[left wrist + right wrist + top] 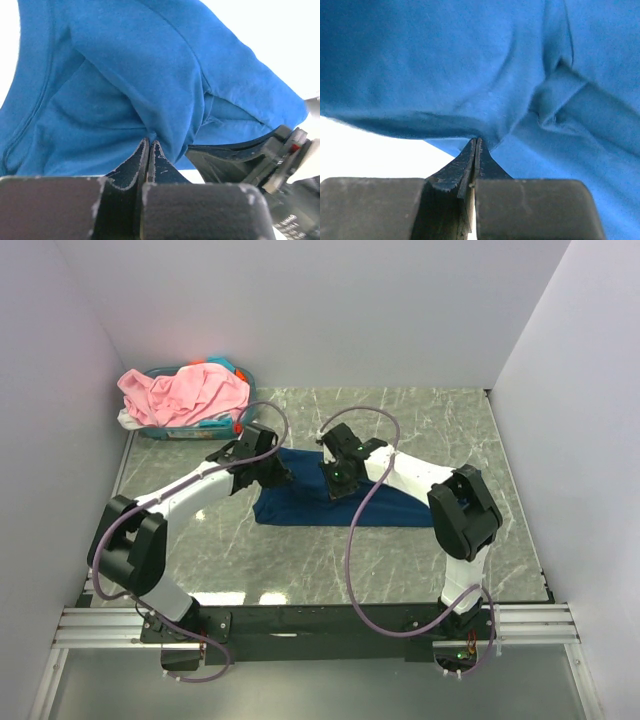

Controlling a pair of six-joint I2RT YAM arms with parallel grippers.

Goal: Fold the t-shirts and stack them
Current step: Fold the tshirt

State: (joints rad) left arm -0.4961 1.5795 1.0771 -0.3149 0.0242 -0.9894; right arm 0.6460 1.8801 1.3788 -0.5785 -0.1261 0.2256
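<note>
A dark navy t-shirt point(400, 508) lies spread across the middle of the table. My left gripper point(283, 476) is raised above the shirt's upper left part, and the left wrist view shows it point(150, 141) shut on a pinch of the blue cloth point(125, 85). My right gripper point(334, 490) sits on the shirt near its middle top; the right wrist view shows it point(476, 140) shut on a fold of the blue cloth point(445, 65). A light pink t-shirt point(188, 392) is heaped over pale cloth in the basket at the back left.
A teal plastic basket point(190, 430) stands in the back left corner against the wall. White walls close the table on the left, back and right. The grey marbled tabletop point(300, 560) shows in front of the shirt.
</note>
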